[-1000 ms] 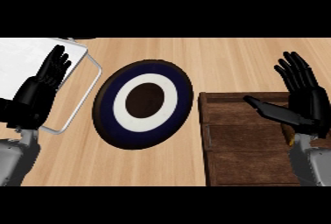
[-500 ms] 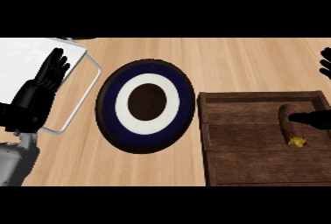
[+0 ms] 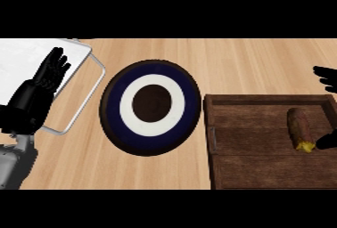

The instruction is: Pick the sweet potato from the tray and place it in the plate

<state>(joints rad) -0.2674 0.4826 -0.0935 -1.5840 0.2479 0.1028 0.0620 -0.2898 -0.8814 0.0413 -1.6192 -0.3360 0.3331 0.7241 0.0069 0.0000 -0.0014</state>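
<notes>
Fingers (image 3: 325, 76) hover beside wooden tray (image 3: 263, 169) holding rough, oblong sweet potato (image 3: 299, 127).

No readable text, labels, brands, numbers or signs anywhere I look. My plate (image 3: 150, 107) at about 9 o'clock from the tray (image 3: 263, 164) has only plain rings, dark blue, white, brown centre, no lettering. Tray wood is bare, no stamp or mark. Sweet potato (image 3: 299, 127) at 3 o'clock from the plate carries no sticker. White sheet-like surface (image 3: 26, 67) at 10 o'clock is blank. Nothing printed on my hands or forearms either.
</notes>
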